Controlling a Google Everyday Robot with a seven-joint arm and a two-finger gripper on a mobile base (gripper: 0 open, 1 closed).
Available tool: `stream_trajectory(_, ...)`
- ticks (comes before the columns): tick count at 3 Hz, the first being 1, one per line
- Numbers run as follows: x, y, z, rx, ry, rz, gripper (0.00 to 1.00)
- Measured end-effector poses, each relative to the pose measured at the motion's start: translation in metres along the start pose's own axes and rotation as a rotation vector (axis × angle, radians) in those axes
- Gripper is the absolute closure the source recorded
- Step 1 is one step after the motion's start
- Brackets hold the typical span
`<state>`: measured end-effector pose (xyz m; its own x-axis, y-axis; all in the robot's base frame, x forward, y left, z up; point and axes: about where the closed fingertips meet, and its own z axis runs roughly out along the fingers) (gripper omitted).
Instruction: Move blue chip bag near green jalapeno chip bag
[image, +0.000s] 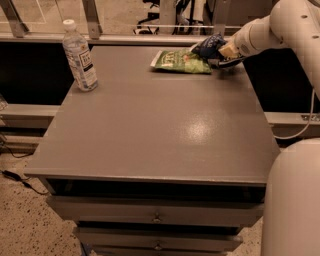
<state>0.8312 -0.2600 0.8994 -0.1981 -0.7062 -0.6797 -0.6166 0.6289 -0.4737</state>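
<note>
The green jalapeno chip bag (182, 61) lies flat at the far right of the grey table (150, 125). The dark blue chip bag (209, 46) is right beside it, at its right end, partly over its corner. My gripper (221, 54) reaches in from the right and is shut on the blue chip bag, holding it just above the table surface. The arm (270, 27) hides the right part of the blue bag.
A clear water bottle (80, 56) with a white cap stands upright at the far left of the table. A railing runs behind the far edge. Drawers sit under the near edge. My white base (295, 200) is at the lower right.
</note>
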Motion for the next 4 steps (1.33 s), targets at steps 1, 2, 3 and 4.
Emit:
stream_trajectory(1,-0.012,0.012,0.016,-0.038,-0.033,0.033,0.84)
stream_trajectory(2,-0.015,0.022,0.025,-0.074,-0.046,0.107,0.62)
stream_trajectory(3,-0.014,0.029,0.026,-0.097,-0.046,0.173,0.38)
stream_trajectory(4,-0.008,0.031,0.018,-0.103,-0.043,0.213,0.15)
